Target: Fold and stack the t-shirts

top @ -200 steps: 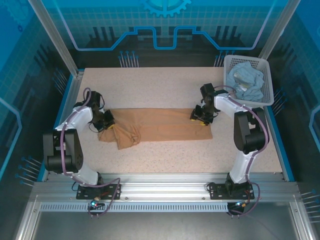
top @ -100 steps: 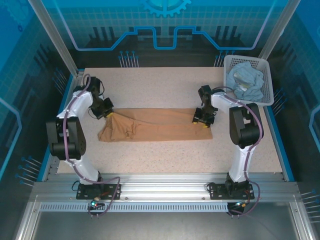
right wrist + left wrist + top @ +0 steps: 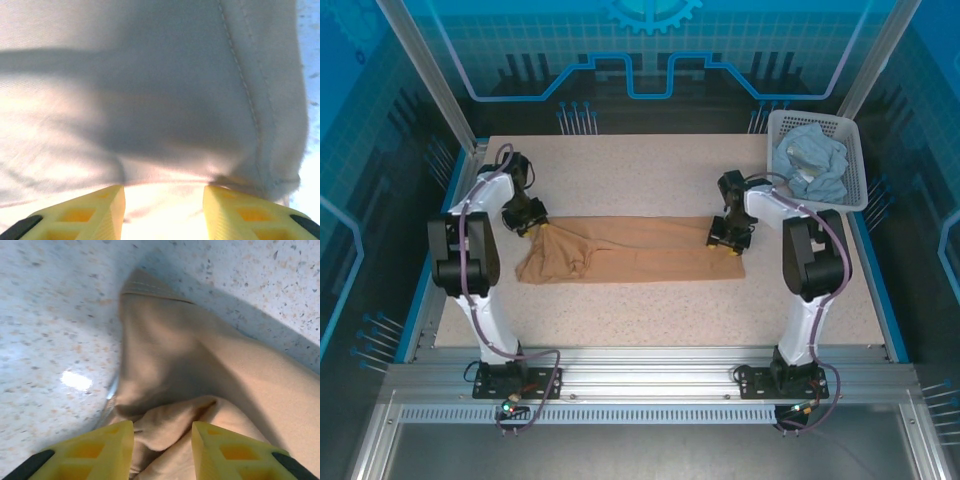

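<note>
Both are the same build. The left arm (image 3: 488, 325) and right arm (image 3: 805, 325) have glossy white link shells with chunky black joint housings between them. A thin purplish cable (image 3: 468, 262) runs loose along the outside of each arm and loops down by its black base (image 3: 510, 380). The left end effector (image 3: 162, 450) and right end effector (image 3: 162, 212) have bright yellow plastic fingers (image 3: 107, 447), blocky with hollow pockets moulded in. There are black bits at the outer corners.
</note>
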`<state>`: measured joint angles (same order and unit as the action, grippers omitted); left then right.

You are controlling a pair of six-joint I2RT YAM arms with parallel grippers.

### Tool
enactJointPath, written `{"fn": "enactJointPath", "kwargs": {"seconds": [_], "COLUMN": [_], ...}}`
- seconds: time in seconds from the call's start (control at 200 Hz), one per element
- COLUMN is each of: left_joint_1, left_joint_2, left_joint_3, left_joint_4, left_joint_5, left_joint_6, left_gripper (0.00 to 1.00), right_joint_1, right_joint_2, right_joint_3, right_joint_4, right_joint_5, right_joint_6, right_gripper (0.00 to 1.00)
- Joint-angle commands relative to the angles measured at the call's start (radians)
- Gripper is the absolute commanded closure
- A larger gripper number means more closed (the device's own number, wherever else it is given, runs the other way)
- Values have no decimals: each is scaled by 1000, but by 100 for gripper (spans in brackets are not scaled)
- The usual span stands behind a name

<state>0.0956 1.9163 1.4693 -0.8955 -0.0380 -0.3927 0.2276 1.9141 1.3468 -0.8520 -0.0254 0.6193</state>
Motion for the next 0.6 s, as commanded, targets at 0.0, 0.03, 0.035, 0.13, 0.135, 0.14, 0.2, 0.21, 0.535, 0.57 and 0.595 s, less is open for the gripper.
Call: {"fn": "enactJointPath", "kwargs": {"seconds": [0.0, 0.03, 0.035, 0.13, 0.135, 0.14, 0.2, 0.21, 0.535, 0.57, 0.595], "left_joint_1": [-68, -86, -91, -140, -142, -144, -168, -171, -240, -245, -248], "left_joint_2": [-200, -233, -240, -295, -295, -294, -283, -281, -197, -197, -198], "left_joint_3": [-81, -120, -127, -272, -278, -283, -346, -354, -436, -445, -449], "left_joint_4": [17, 37, 41, 131, 133, 136, 185, 197, 309, 311, 309], "left_joint_5": [-34, 3, 9, 160, 164, 170, 230, 242, 323, 328, 330], "left_joint_6": [-29, -41, -44, -92, -95, -97, -116, -118, -153, -154, -155], "left_gripper": [65, 66, 67, 69, 69, 69, 70, 70, 84, 85, 86], "right_joint_1": [26, 32, 33, 58, 59, 60, 75, 79, 119, 119, 120], "right_joint_2": [-127, -149, -152, -203, -205, -207, -232, -236, -283, -286, -288], "right_joint_3": [-22, -29, -30, -57, -58, -60, -77, -79, -100, -98, -98], "right_joint_4": [-5, -4, -4, 10, 11, 13, 32, 35, 76, 76, 76], "right_joint_5": [24, 23, 23, 1, -2, -5, -36, -39, -99, -99, -99], "right_joint_6": [-22, -24, -24, -24, -24, -24, -21, -21, 0, 2, 2], "right_gripper": [54, 54, 54, 54, 53, 53, 53, 53, 52, 52, 52]}}
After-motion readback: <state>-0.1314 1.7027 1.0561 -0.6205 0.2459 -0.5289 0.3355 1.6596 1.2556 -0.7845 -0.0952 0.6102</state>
